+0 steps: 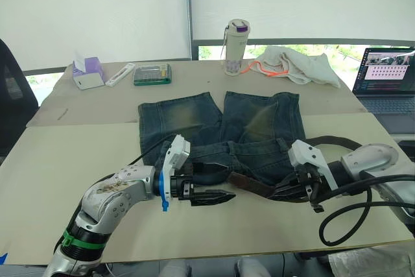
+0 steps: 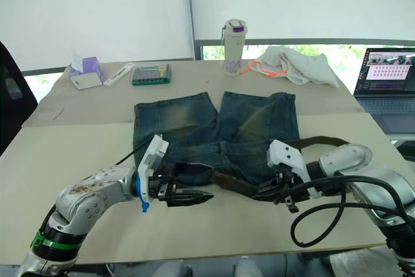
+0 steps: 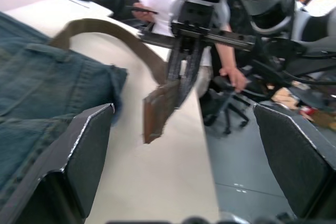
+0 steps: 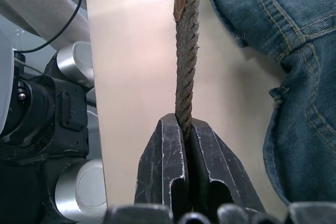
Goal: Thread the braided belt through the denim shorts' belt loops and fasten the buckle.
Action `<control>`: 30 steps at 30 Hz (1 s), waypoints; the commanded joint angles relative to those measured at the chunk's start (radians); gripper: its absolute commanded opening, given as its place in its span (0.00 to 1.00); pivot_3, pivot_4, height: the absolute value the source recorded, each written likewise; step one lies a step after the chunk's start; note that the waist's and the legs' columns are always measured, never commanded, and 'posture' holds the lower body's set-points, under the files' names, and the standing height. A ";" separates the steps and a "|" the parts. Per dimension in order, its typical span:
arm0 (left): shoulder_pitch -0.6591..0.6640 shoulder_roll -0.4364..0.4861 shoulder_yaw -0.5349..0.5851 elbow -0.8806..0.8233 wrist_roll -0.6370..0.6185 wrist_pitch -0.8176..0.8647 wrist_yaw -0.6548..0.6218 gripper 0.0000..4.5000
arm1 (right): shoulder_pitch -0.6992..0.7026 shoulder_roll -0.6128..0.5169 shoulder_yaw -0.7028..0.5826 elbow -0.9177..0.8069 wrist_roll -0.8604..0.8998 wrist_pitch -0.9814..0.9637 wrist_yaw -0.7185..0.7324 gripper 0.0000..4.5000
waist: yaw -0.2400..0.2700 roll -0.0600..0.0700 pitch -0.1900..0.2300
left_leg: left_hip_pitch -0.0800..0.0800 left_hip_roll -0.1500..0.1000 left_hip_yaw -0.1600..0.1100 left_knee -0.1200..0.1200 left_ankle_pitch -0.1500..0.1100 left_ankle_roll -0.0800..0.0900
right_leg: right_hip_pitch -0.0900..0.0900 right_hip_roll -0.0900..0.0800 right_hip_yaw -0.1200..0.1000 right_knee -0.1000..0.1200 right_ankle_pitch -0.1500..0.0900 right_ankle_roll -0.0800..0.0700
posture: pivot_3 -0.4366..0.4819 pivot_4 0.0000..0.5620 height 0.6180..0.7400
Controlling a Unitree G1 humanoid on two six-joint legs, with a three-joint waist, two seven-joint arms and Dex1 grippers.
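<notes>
The denim shorts [image 1: 220, 128] lie flat mid-table, legs pointing away from me and the waistband nearest me. The braided belt [image 1: 253, 186] [image 1: 331, 139] runs along the waistband's right part and loops back behind my right arm. My right gripper [image 1: 285, 192] is shut on the strap close to its free end [image 4: 186, 51], holding it just above the table beside the shorts' edge [image 4: 294, 51]. My left gripper [image 1: 220, 196] is open, low at the waistband's front, facing that belt end [image 3: 157, 114] from a short way off. The belt loops and the buckle are not discernible.
At the table's far side stand a bottle [image 1: 236, 47], a cream cloth with orange trim [image 1: 298, 63], a green box [image 1: 152, 74] and a tissue box [image 1: 87, 72]. A laptop [image 1: 386, 79] sits at right. A person [image 3: 157, 3] is off to the side of the table.
</notes>
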 commanded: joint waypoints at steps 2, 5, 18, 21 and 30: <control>-0.020 -0.035 -0.013 0.029 0.019 -0.022 -0.021 0.76 | -0.019 0.003 -0.011 -0.042 0.019 -0.019 0.005 0.00 | 0.000 0.000 0.000 | 0.000 0.000 0.000 0.000 0.000 0.000 | 0.000 0.000 0.000 0.000 0.000 0.000 | 0.48 0.27 1.00; -0.025 -0.087 0.001 0.042 0.007 -0.019 0.005 0.54 | -0.041 0.061 -0.043 -0.043 0.080 0.017 -0.027 0.00 | 0.000 0.000 0.000 | 0.000 0.000 0.000 0.000 0.000 0.000 | 0.000 0.000 0.000 0.000 0.000 0.000 | 0.48 0.27 1.00; 0.006 -0.175 0.021 0.049 -0.008 -0.017 0.042 0.01 | -0.034 0.072 -0.069 -0.058 0.115 0.038 -0.094 0.00 | 0.006 0.000 0.000 | 0.000 0.000 0.000 0.001 0.000 0.000 | 0.000 0.000 0.000 0.000 0.000 0.000 | 0.48 0.27 1.00; 0.013 -0.184 0.018 0.063 0.007 -0.021 0.057 0.00 | -0.030 0.086 -0.121 -0.051 0.143 0.060 -0.131 0.23 | 0.007 0.000 0.000 | 0.000 0.000 0.000 0.001 0.000 0.000 | 0.000 0.000 0.000 0.000 0.000 0.000 | 0.48 0.27 1.00; -0.044 -0.359 0.124 0.180 -0.105 0.073 0.232 0.00 | 0.041 0.231 -0.492 0.045 0.566 0.279 -0.325 0.92 | 0.026 -0.002 0.000 | 0.000 -0.001 -0.001 0.004 -0.001 0.001 | 0.003 -0.001 0.000 0.000 0.001 0.001 | 0.48 0.27 1.00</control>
